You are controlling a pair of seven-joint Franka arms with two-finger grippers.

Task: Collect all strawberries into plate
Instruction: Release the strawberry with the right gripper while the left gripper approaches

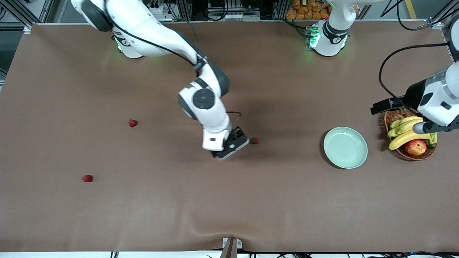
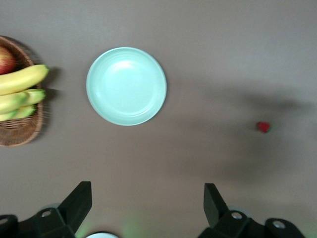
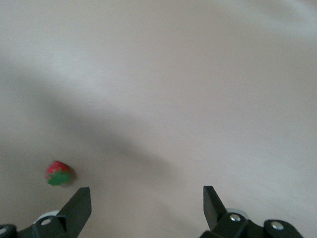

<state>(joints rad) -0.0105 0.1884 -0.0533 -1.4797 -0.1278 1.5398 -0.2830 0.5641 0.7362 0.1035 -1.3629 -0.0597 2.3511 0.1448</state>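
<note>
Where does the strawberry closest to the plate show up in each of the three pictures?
Front view: strawberry on the brown table, beside the right gripper.
Left wrist view: small red dot, apart from the plate.
Right wrist view: beside one open finger.
Shared landmark: plate, not in the right wrist view.

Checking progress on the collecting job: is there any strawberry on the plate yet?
No, the mint-green plate is bare in the front view, and all three strawberries lie on the table.

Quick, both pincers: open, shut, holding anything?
Left pincer: open, empty, moving high above the table.
Right pincer: open, empty, beside a strawberry on the table.
</note>
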